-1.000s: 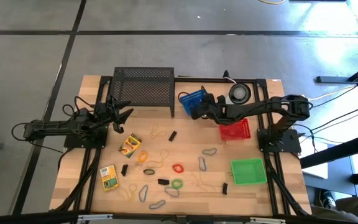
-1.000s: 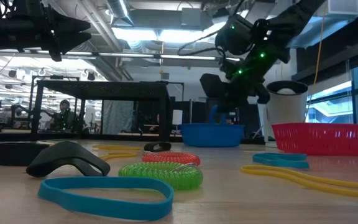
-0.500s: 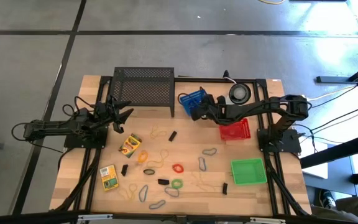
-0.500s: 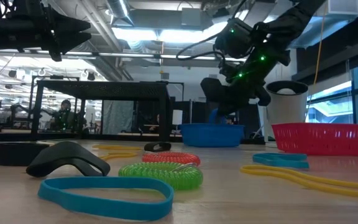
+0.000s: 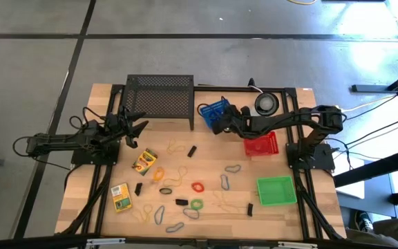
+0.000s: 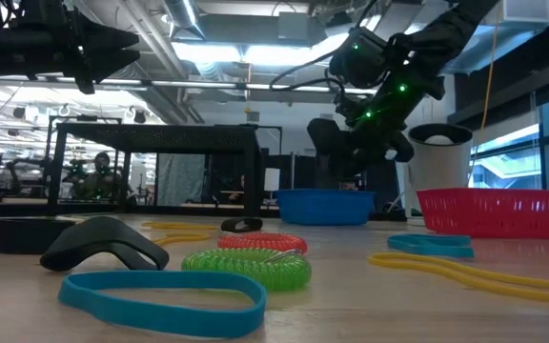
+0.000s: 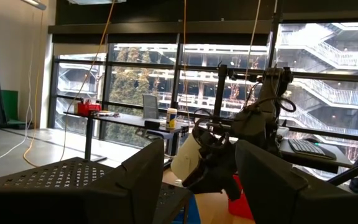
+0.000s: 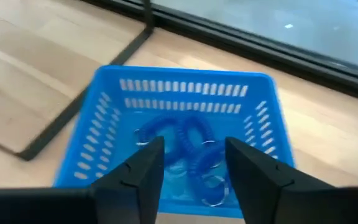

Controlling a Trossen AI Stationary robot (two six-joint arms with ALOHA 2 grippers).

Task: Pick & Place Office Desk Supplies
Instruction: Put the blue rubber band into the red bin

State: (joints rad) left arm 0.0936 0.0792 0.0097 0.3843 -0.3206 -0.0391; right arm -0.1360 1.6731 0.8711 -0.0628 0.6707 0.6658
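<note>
My right gripper [image 8: 194,152] hangs open above the blue basket [image 5: 214,113] at the table's far middle. Blue coiled bands [image 8: 185,140] lie inside the basket, below the fingers and apart from them. My left gripper [image 5: 138,126] is open in the air at the table's left, beside the mesh rack. Loose rubber bands such as a red coil [image 5: 197,187] and a green coil [image 5: 196,204] lie flat on the wood. So do black clips [image 5: 192,150] and two crayon boxes [image 5: 144,161] [image 5: 120,196].
The black wire-mesh rack [image 5: 159,100] stands at the far left-middle. A white bin with a black rim stands at the far right. A red basket [image 5: 261,145] and a green basket [image 5: 276,190] stand on the right. A blue band [image 6: 160,300] lies near the front edge.
My right gripper has stayed over the blue basket and let go. The blue thing that hung just below its fingers no longer shows above the basket's rim.
</note>
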